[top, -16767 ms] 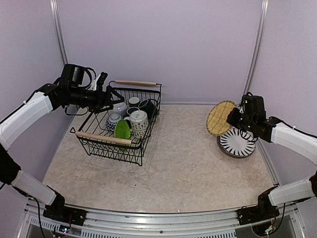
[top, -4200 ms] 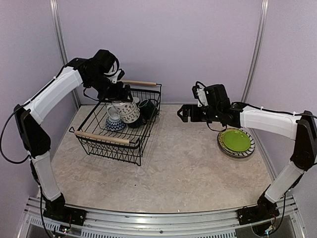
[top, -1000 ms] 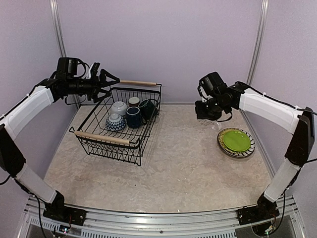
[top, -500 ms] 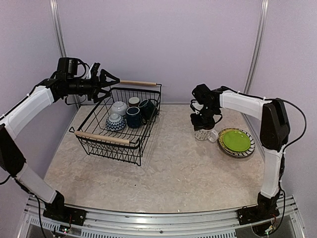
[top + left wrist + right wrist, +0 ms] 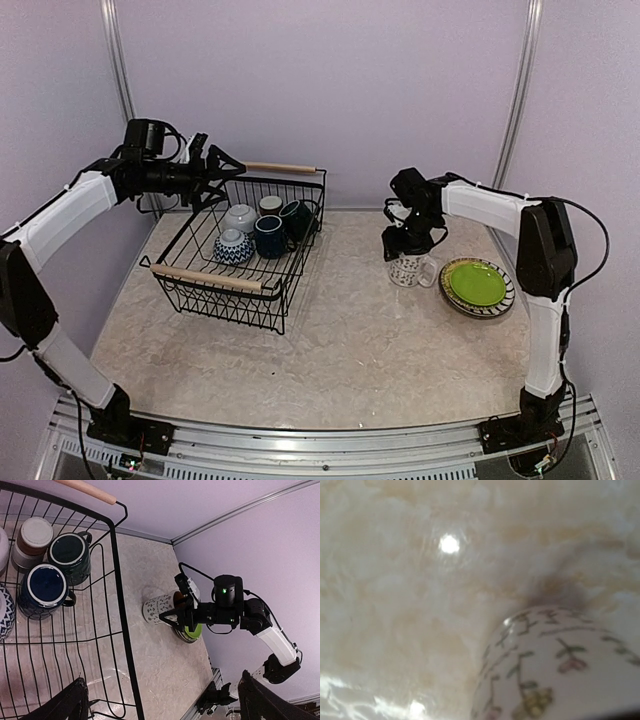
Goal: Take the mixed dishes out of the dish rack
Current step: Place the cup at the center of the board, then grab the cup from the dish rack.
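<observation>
Step in hand: setting the patterned white mug [image 5: 411, 269] down on the table [image 5: 370, 350], as we judge it; lifting off is what remains.
Mug place: toward the far right corner of the table, just left of the plate stack [image 5: 500, 300] that lies by the right edge with the lime green plate [image 5: 476, 283] on top.
Mug pose: upright, mouth up, long axis vertical; its handle seems to point right, toward the plates.
Right claw: the right gripper [image 5: 404, 247] sits at the mug's rim. The top view hides its tips, and its own camera shows only the flowered wall and the stone surface. We cannot tell whether it pinches the rim or is free of it.
Left claw: the left gripper [image 5: 225, 170] hangs over the far left end of the dish rack [image 5: 208, 279], spread wide and empty.
Rack: at the far left corner of the table, holding dark mugs [image 5: 270, 236], a small cup [image 5: 270, 204] and small bowls [image 5: 231, 245].
Doing it well: we want the base flat on the table while the jaws part. We would then rise straight along the mug's axis, so that no finger drags the rim and tips it into the plates.
</observation>
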